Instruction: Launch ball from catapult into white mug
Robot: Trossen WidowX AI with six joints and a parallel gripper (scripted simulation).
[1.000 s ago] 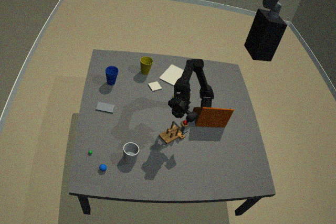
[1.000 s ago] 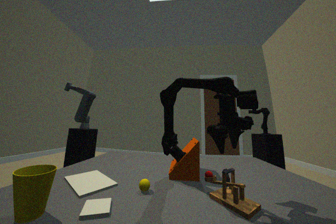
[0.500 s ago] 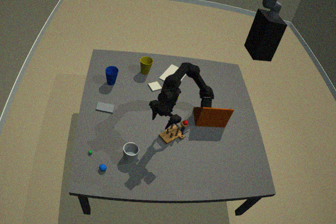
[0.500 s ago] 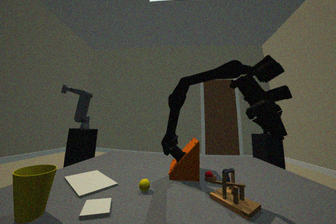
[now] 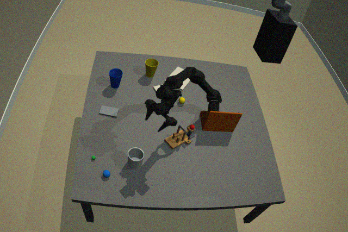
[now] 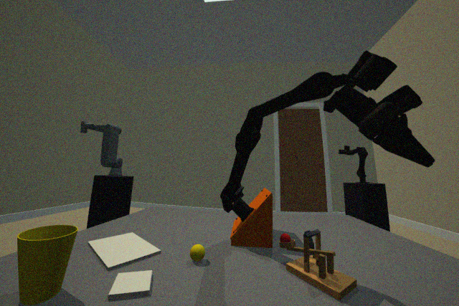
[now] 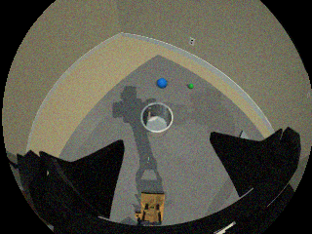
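The wooden catapult (image 5: pixel 171 141) (image 6: pixel 341 284) (image 7: pixel 152 201) stands on the table in front of the orange wedge. The red ball (image 5: pixel 192 126) (image 6: pixel 285 238) sits in the cup at the end of its throwing arm, on the wedge side. The white mug (image 5: pixel 135 155) (image 7: pixel 157 124) stands upright off the catapult's other end, roughly in line with its long axis. My gripper (image 5: pixel 152 125) (image 6: pixel 429 163) (image 7: pixel 170 142) is open and empty, raised well above the table between catapult and mug. The wrist view does not show the catapult's cup end or the red ball.
The orange wedge (image 5: pixel 221 121) (image 6: pixel 261 226) bears my arm's base. A blue ball (image 5: pixel 106 173) (image 7: pixel 162 83) and green ball (image 5: pixel 93 157) (image 7: pixel 191 86) lie beyond the mug. A yellow ball (image 5: pixel 181 100) (image 6: pixel 197 252), blue cup (image 5: pixel 115 79), yellow cup (image 5: pixel 150 69) and grey block (image 5: pixel 109 111) stand elsewhere.
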